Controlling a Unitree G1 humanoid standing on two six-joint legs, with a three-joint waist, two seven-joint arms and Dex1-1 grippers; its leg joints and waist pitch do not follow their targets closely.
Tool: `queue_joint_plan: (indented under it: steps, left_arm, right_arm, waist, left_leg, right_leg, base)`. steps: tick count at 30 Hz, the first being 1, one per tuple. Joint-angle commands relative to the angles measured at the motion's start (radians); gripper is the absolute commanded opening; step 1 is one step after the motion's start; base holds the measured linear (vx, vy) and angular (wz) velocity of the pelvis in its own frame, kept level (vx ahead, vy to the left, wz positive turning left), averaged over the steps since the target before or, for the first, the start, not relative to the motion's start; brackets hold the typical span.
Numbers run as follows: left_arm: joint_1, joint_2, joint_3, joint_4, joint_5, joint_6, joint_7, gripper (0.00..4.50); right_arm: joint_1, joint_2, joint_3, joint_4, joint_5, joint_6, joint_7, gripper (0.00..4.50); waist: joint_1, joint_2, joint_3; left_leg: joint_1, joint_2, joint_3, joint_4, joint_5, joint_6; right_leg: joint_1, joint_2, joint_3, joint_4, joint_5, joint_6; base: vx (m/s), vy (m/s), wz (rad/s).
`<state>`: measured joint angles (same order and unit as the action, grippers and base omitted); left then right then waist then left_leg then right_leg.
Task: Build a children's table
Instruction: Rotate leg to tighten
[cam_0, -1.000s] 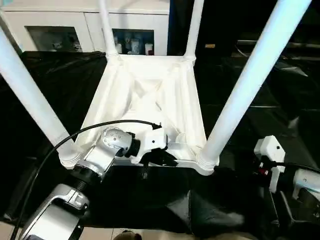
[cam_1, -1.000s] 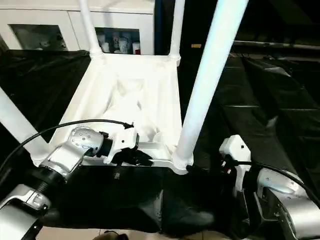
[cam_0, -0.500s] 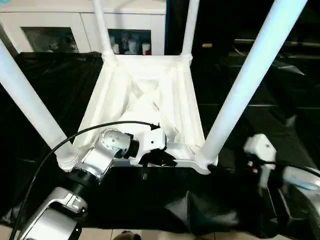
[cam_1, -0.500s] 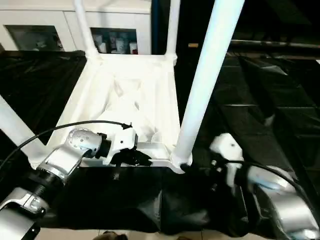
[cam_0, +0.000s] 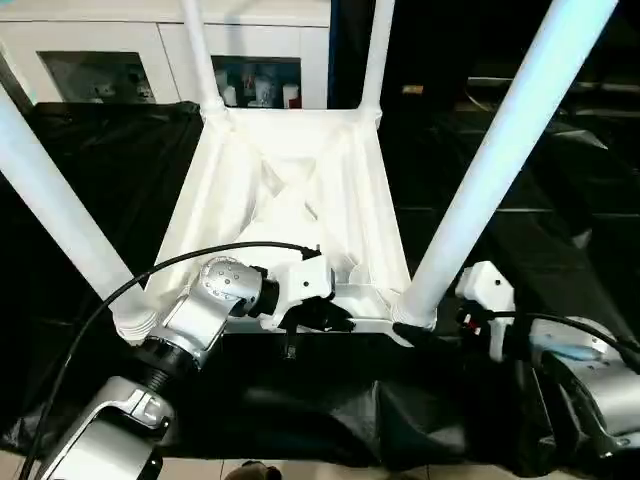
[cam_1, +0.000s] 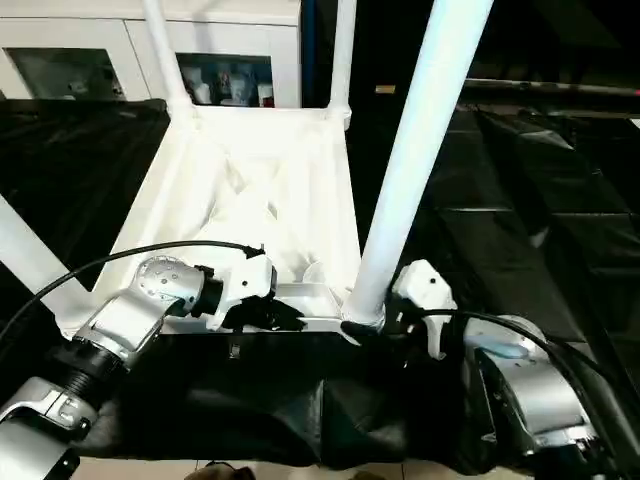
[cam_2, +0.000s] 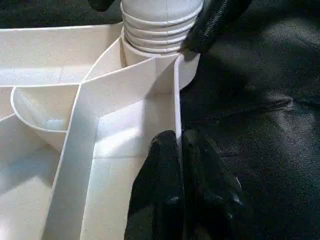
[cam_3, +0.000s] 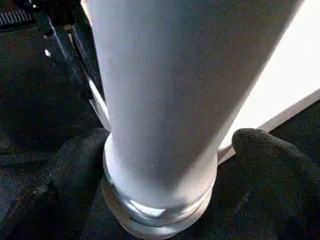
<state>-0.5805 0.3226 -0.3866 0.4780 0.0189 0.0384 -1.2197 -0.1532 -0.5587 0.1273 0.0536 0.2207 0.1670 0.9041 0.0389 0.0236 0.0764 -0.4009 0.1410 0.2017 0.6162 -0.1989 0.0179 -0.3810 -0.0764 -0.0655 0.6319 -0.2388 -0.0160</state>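
Note:
The children's table (cam_0: 290, 200) lies upside down on the black cloth, ribbed underside up, with all four white legs standing in the corner sockets. My left gripper (cam_2: 178, 137) is shut on the thin near rim wall (cam_2: 176, 100) of the top, close to the near right corner. My right gripper (cam_3: 165, 150) stands open around the base of the near right leg (cam_0: 500, 150), one black finger (cam_3: 65, 160) on each side of the ribbed collar. One of those fingers (cam_2: 215, 22) shows beside the collar in the left wrist view.
A white cabinet (cam_0: 120, 60) with glass doors stands behind the black-draped surface (cam_0: 520, 230). The near left leg (cam_0: 50, 200) rises close by my left forearm. A black cable (cam_0: 200, 255) loops over the left wrist. The cloth's front edge runs just below my arms.
My right gripper has moved left, up to the near right leg, and now straddles its base. The left gripper keeps its hold on the rim.

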Motion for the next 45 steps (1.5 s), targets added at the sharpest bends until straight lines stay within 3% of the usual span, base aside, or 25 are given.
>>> queue_joint_plan:
  steps: [1, 3, 4, 12, 14, 19, 30, 33, 35, 37, 39, 40, 45]
  left_arm:
    - [0.029, -0.002, 0.027, -0.002, -0.025, 0.014, 0.022, 0.00]
    - [0.032, 0.000, 0.026, -0.004, -0.026, 0.016, 0.022, 0.00]
    - [0.032, 0.000, 0.026, -0.005, -0.026, 0.016, 0.022, 0.00]
    - [0.042, 0.005, 0.024, -0.018, -0.026, 0.026, 0.020, 0.00]
    - [0.044, 0.006, 0.023, -0.022, -0.027, 0.029, 0.020, 0.00]
    - [0.050, 0.008, 0.023, -0.033, -0.027, 0.036, 0.023, 0.00]
    - [0.057, 0.016, 0.029, -0.042, -0.030, 0.042, 0.026, 0.00]
    - [0.064, 0.014, 0.043, -0.060, -0.029, 0.055, 0.062, 0.00]
    - [0.067, 0.008, 0.050, -0.073, -0.011, 0.072, 0.113, 0.00]
    - [0.067, -0.012, 0.058, -0.081, 0.019, 0.094, 0.197, 0.00]
    - [0.069, -0.034, 0.069, -0.091, 0.019, 0.124, 0.237, 0.00]
    - [0.071, -0.059, 0.079, -0.098, 0.021, 0.147, 0.283, 0.00]
    - [0.076, -0.152, 0.073, -0.115, 0.070, 0.228, 0.440, 0.00]
  right_arm:
    - [-0.016, 0.000, 0.000, 0.015, -0.011, -0.013, 0.013, 4.42]
    - [-0.022, 0.004, -0.002, 0.023, -0.012, -0.016, 0.017, 4.42]
    - [-0.023, 0.005, -0.002, 0.025, -0.011, -0.018, 0.019, 4.16]
    - [-0.034, 0.007, 0.010, 0.046, -0.002, -0.035, 0.041, 3.46]
    - [-0.035, 0.006, 0.009, 0.052, -0.004, -0.040, 0.048, 3.46]
    - [-0.040, 0.005, 0.010, 0.066, -0.009, -0.050, 0.061, 2.90]
    - [-0.050, 0.028, 0.019, 0.083, -0.016, -0.069, 0.056, 2.73]
    - [-0.056, 0.085, 0.003, 0.122, -0.029, -0.081, -0.036, 2.73]
    - [-0.063, 0.138, -0.008, 0.154, -0.038, -0.064, -0.123, 2.72]
    - [-0.073, 0.201, -0.020, 0.193, -0.050, -0.034, -0.225, 2.72]
    - [-0.079, 0.236, -0.027, 0.217, -0.053, -0.022, -0.275, 2.72]
    - [-0.087, 0.270, -0.031, 0.240, -0.058, -0.013, -0.323, 2.72]
    - [-0.134, 0.391, -0.032, 0.333, -0.105, 0.000, -0.493, 2.72]
  waist:
    - [0.009, -0.028, -0.053]
    - [0.009, -0.028, -0.052]
    - [0.009, -0.029, -0.053]
    - [0.006, -0.031, -0.050]
    - [0.005, -0.033, -0.050]
    - [0.004, -0.034, -0.048]
    - [0.001, -0.036, -0.043]
    - [-0.003, -0.034, -0.041]
    - [-0.012, -0.036, -0.037]
    - [-0.017, -0.035, -0.035]
    - [-0.017, -0.035, -0.034]
    - [-0.018, -0.034, -0.033]
    - [-0.019, -0.033, -0.039]
  left_leg:
    - [0.022, 0.105, -0.052, -0.075, -0.081, 0.146]
    - [0.021, 0.105, -0.053, -0.076, -0.087, 0.144]
    - [0.021, 0.105, -0.053, -0.076, -0.088, 0.142]
    - [0.021, 0.106, -0.053, -0.078, -0.091, 0.145]
    - [0.021, 0.106, -0.052, -0.078, -0.093, 0.144]
    - [0.021, 0.106, -0.053, -0.079, -0.100, 0.138]
    - [0.021, 0.107, -0.053, -0.082, -0.109, 0.135]
    - [0.014, 0.106, -0.056, -0.086, -0.116, 0.126]
    - [0.011, 0.104, -0.061, -0.094, -0.152, 0.092]
    - [0.020, 0.103, -0.061, -0.098, -0.195, 0.052]
    - [0.020, 0.103, -0.061, -0.098, -0.196, 0.045]
    - [0.027, 0.104, -0.057, -0.099, -0.203, 0.031]
    - [0.026, 0.101, -0.053, -0.098, -0.144, 0.044]
  right_leg:
    - [0.039, -0.109, 0.060, -0.070, 0.011, -0.277]
    - [0.039, -0.109, 0.059, -0.072, -0.003, -0.277]
    - [0.040, -0.109, 0.059, -0.072, -0.007, -0.276]
    - [0.038, -0.109, 0.060, -0.073, -0.013, -0.276]
    - [0.038, -0.109, 0.060, -0.074, -0.017, -0.276]
    - [0.037, -0.109, 0.061, -0.075, -0.033, -0.274]
    - [0.035, -0.108, 0.062, -0.078, -0.045, -0.274]
    - [0.038, -0.110, 0.060, -0.078, -0.066, -0.271]
    - [0.040, -0.108, 0.058, -0.083, -0.138, -0.258]
    - [0.034, -0.108, 0.063, -0.093, -0.206, -0.250]
    - [0.035, -0.109, 0.063, -0.093, -0.218, -0.247]
    - [0.029, -0.108, 0.067, -0.098, -0.229, -0.244]
    - [0.032, -0.104, 0.067, -0.092, -0.124, -0.262]
  base:
    - [0.000, 0.000, 0.00]
    - [0.000, 0.000, 0.00]
    - [0.000, 0.000, 0.00]
    - [0.000, 0.000, 0.00]
    - [0.000, 0.000, 0.00]
    - [0.000, 0.000, 0.00]
    - [0.000, 0.000, 0.00]
    - [0.000, 0.000, 0.00]
    - [0.000, 0.000, 0.00]
    - [0.000, 0.000, 0.00]
    - [0.000, 0.000, 0.00]
    - [0.000, 0.000, 0.00]
    - [0.000, 0.000, 0.00]
